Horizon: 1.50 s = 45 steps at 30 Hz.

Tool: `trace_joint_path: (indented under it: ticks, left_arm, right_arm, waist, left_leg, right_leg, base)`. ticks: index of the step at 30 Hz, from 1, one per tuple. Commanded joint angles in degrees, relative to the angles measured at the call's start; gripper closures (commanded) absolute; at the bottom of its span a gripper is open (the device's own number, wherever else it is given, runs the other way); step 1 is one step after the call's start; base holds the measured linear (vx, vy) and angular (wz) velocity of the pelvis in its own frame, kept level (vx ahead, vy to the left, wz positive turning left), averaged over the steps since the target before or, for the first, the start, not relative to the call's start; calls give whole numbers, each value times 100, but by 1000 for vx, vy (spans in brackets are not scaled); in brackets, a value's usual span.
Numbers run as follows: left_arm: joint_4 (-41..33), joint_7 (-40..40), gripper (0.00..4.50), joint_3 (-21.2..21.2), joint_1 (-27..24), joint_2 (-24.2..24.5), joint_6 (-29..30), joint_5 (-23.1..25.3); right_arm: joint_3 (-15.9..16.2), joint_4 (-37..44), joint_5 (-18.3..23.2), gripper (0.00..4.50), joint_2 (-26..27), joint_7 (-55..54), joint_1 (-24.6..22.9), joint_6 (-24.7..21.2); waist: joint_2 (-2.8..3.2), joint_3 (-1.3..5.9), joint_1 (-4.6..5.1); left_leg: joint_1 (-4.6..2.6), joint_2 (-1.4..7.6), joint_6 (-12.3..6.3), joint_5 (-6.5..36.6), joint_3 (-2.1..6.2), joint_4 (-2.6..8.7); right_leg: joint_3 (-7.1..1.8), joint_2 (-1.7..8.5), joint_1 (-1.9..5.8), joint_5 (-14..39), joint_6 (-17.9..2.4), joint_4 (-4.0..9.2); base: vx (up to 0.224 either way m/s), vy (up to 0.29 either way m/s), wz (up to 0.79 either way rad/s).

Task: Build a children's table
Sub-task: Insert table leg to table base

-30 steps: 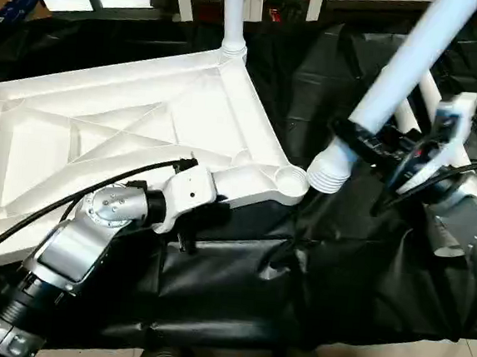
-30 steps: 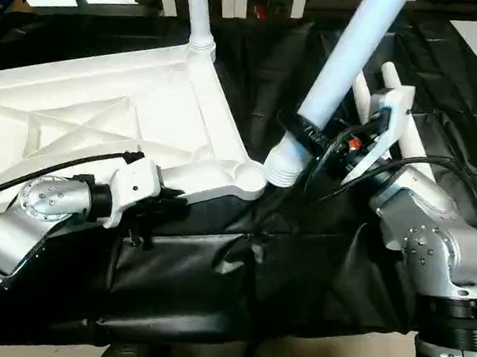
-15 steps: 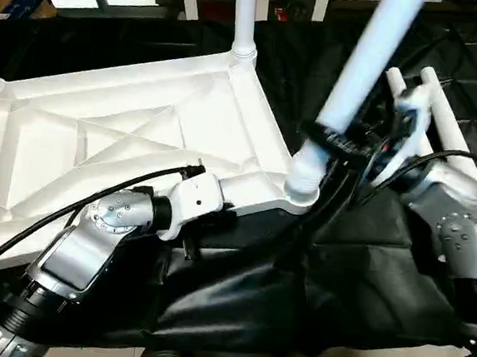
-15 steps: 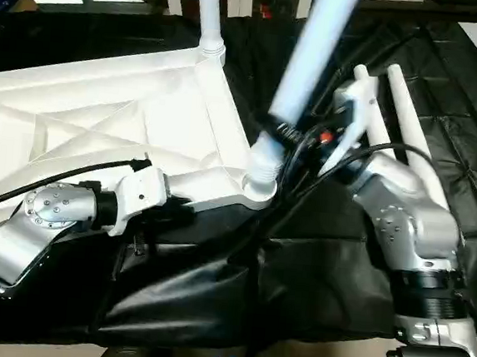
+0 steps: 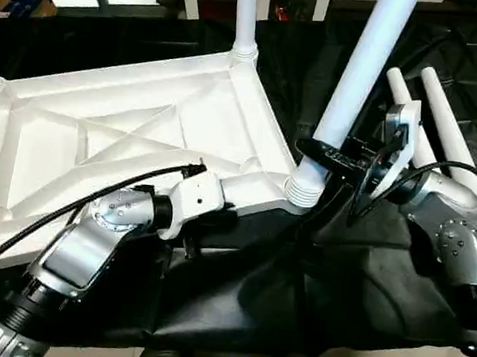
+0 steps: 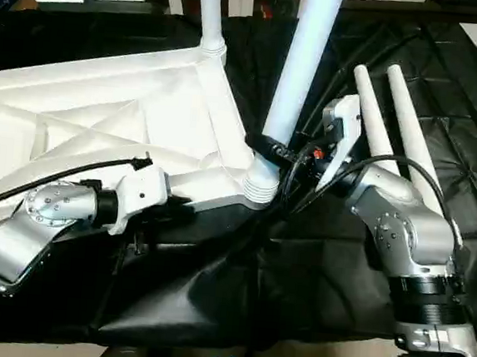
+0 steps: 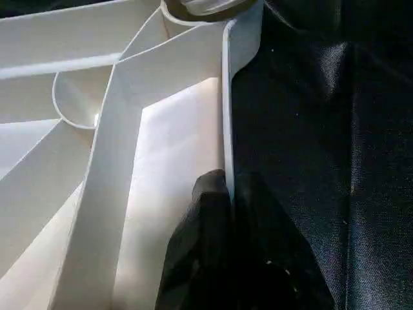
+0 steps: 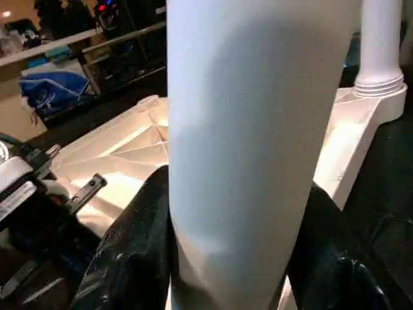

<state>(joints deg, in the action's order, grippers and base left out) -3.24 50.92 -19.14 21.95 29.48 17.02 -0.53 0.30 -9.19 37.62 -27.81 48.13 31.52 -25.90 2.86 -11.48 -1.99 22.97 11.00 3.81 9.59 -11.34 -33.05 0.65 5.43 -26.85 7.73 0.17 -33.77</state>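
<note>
- Left pincer [image 7: 229,213] clamped on the table top's [image 5: 100,133] near rim, lower centre.
- Right pincer [image 5: 328,157] clamped on a leg [image 5: 356,80], its end in the corner socket [image 5: 302,191], centre.

The two head views look forward and down from above the robot's forearms, a small sideways step apart, and share the table top [image 5: 134,128], both arms and the black cloth [image 6: 315,260]. The left wrist view looks along the left gripper [image 7: 227,194], very close, its fingertips [image 7: 210,190] clamped on the top's thin edge wall. The right wrist view faces along the right gripper [image 8: 235,213], nearer still, with a leg [image 8: 251,129] between its fingers [image 8: 139,245].
</note>
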Motion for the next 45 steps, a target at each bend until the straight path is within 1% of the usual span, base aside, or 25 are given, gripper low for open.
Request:
trace_joint_path:
  ticks: [1, 3, 5, 7, 10, 13, 17, 19, 20, 22, 23, 24, 28, 30, 31, 32, 33, 34, 35, 36, 37, 38, 40, 42, 45]
  left_arm:
    - [327, 263, 450, -486, -263, -37, 53, 67]
    - [339, 272, 450, -485, -253, -41, 44, 74]
    - [349, 276, 450, -478, -248, -52, 35, 82]
    - [337, 276, 450, -474, -249, -63, 40, 85]
    - [341, 275, 450, -471, -241, -78, 41, 91]
    - [352, 258, 450, -465, -246, -80, 28, 108]
    - [335, 254, 450, -452, -264, -80, 33, 121]
    - [328, 253, 450, -446, -270, -81, 36, 122]
    - [318, 255, 450, -441, -279, -82, 43, 126]
    - [313, 256, 450, -440, -283, -82, 45, 127]
    - [308, 259, 450, -432, -293, -75, 43, 129]
    - [308, 259, 450, -428, -296, -72, 39, 131]
    - [313, 255, 450, -419, -289, -70, 42, 138]
    - [312, 251, 450, -414, -287, -74, 51, 139]
    - [311, 249, 450, -412, -287, -75, 53, 141]
    - [311, 249, 450, -409, -288, -74, 56, 142]
    - [313, 247, 450, -406, -287, -75, 59, 145]
    - [315, 246, 450, -405, -286, -76, 61, 146]
    - [317, 243, 450, -403, -285, -79, 64, 149]
    - [315, 242, 450, -403, -287, -79, 66, 151]
    - [312, 241, 450, -403, -289, -80, 68, 154]
    - [317, 241, 450, -404, -286, -80, 68, 159]
    - [325, 242, 450, -408, -278, -78, 70, 165]
    - [345, 234, 450, -412, -261, -83, 70, 163]
    - [374, 227, 450, -418, -251, -79, 56, 173]
  right_arm:
    - [-32, -208, -105, 268, 52, 10, 6, 44]
    - [-29, -281, -125, 268, 86, 9, 67, 57]
    - [-33, -359, -150, 268, 127, 12, 145, 81]
    - [-72, -497, -169, 268, 208, 10, 254, 102]
    - [-89, -715, -244, 268, 285, 28, 355, 167]
    - [-60, -859, -397, 268, 292, 18, 351, 329]
    - [-18, -890, -572, 268, 229, 13, 260, 507]
    - [-35, -886, -606, 268, 228, 5, 212, 542]
    - [-63, -903, -722, 268, 228, 6, 99, 655]
    - [-68, -906, -752, 268, 228, 8, 69, 685]
    - [-143, -858, -776, 268, 233, -78, -80, 757]
    - [-189, -842, -778, 268, 238, -126, -146, 792]
    - [-269, -758, -864, 268, 200, -234, -379, 1008]
    - [-327, -602, -841, 268, 196, -264, -580, 1062]
    - [-351, -549, -824, 268, 201, -271, -645, 1072]
    - [-379, -480, -816, 268, 206, -279, -742, 1096]
    - [-412, -407, -804, 268, 212, -295, -859, 1110]
    - [-429, -372, -793, 268, 214, -307, -918, 1110]
    - [-458, -300, -772, 268, 214, -335, -1049, 1102]
    - [-464, -277, -768, 268, 211, -343, -1097, 1095]
    - [-466, -247, -761, 268, 205, -356, -1163, 1100]
    - [-456, -219, -792, 268, 186, -374, -1244, 1132]
    - [-442, -141, -817, 268, 164, -402, -1364, 1183]
    - [-402, -10, -903, 268, 122, -424, -1475, 1226]
    - [-336, 105, -1032, 268, 99, -418, -1588, 1316]
  waist:
    - [-122, 373, 49]
    - [-124, 370, 44]
    - [-128, 377, 46]
    - [-133, 367, 55]
    - [-130, 349, 60]
    - [-149, 332, 68]
    - [-153, 340, 72]
    - [-147, 347, 70]
    - [-147, 340, 72]
    - [-143, 333, 67]
    - [-147, 333, 73]
    - [-135, 324, 62]
    - [-145, 309, 63]
    - [-149, 255, 66]
    - [-148, 254, 57]
    - [-146, 263, 54]
    - [-144, 285, 40]
    - [-152, 288, 44]
    - [-147, 294, 31]
    - [-126, 298, 32]
    - [-132, 301, 35]
    - [-111, 287, 30]
    - [-108, 265, 23]
    - [-114, 260, 24]
    - [-121, 257, 34]
  left_leg:
    - [-130, 87, -591, 961, 14, 385]
    - [-145, 93, -594, 939, 8, 391]
    - [-137, 92, -604, 875, 10, 393]
    - [-127, 92, -614, 894, 8, 398]
    - [-138, 99, -570, 1058, 11, 414]
    - [-133, 108, -463, 1236, 25, 442]
    - [-135, 107, -454, 1199, 24, 450]
    - [-143, 113, -510, 1069, 13, 448]
    - [-139, 114, -519, 1072, 13, 451]
    - [-150, 121, -516, 1161, 7, 456]
    - [-137, 117, -502, 1180, 15, 464]
    - [-157, 128, -486, 1252, 9, 471]
    - [-149, 128, -434, 1381, 21, 499]
    - [-171, 130, -344, 1735, 34, 542]
    - [-216, 134, -283, 1849, 41, 552]
    - [-223, 133, -271, 1839, 41, 555]
    - [-247, 145, -277, 1715, 29, 551]
    - [-231, 141, -297, 1628, 26, 552]
    - [-225, 144, -340, 1463, 12, 545]
    - [-221, 146, -371, 1384, 7, 544]
    - [-212, 142, -393, 1337, 4, 539]
    - [-200, 143, -396, 1353, 9, 546]
    - [-249, 155, -341, 1586, -2, 562]
    - [-239, 154, -283, 1660, 14, 580]
    - [-222, 151, -265, 1643, 23, 591]
  right_leg:
    - [-97, 113, 324, 1698, -1249, 400]
    - [-101, 108, 321, 1649, -1267, 403]
    - [-97, 109, 338, 1560, -1294, 392]
    - [-96, 112, 334, 1573, -1304, 394]
    - [-98, 125, 318, 1854, -1264, 426]
    - [-103, 140, 307, 2207, -1123, 458]
    - [-104, 136, 311, 2137, -1094, 457]
    - [-105, 128, 310, 1902, -1154, 447]
    - [-105, 127, 309, 1892, -1168, 449]
    - [-108, 135, 297, 1977, -1154, 461]
    - [-105, 135, 312, 2016, -1151, 459]
    - [-111, 138, 289, 2097, -1112, 481]
    - [-112, 145, 295, 2262, -1028, 502]
    - [-115, 159, 271, 2815, -888, 566]
    - [-126, 167, 254, 3023, -801, 593]
    - [-131, 167, 259, 3011, -786, 594]
    - [-139, 157, 254, 2783, -814, 585]
    - [-138, 146, 269, 2617, -850, 570]
    - [-141, 132, 275, 2319, -911, 546]
    - [-138, 126, 285, 2121, -995, 532]
    - [-133, 120, 299, 1987, -1067, 512]
    - [-133, 127, 302, 1991, -1083, 514]
    - [-143, 133, 276, 2217, -1059, 552]
    - [-144, 146, 294, 2356, -998, 560]
    - [-144, 146, 309, 2316, -966, 557]
  base:
    - [0, 0, 0]
    - [0, 0, 0]
    - [0, 0, 0]
    - [0, 0, 0]
    - [0, 0, 0]
    - [0, 0, 0]
    - [0, 0, 0]
    - [0, 0, 0]
    - [0, 0, 0]
    - [0, 0, 0]
    - [0, 0, 0]
    - [0, 0, 0]
    - [0, 0, 0]
    - [0, 0, 0]
    - [0, 0, 0]
    - [0, 0, 0]
    - [0, 0, 0]
    - [0, 0, 0]
    - [0, 0, 0]
    - [0, 0, 0]
    - [0, 0, 0]
    - [0, 0, 0]
    - [0, 0, 0]
    - [0, 0, 0]
    - [0, 0, 0]
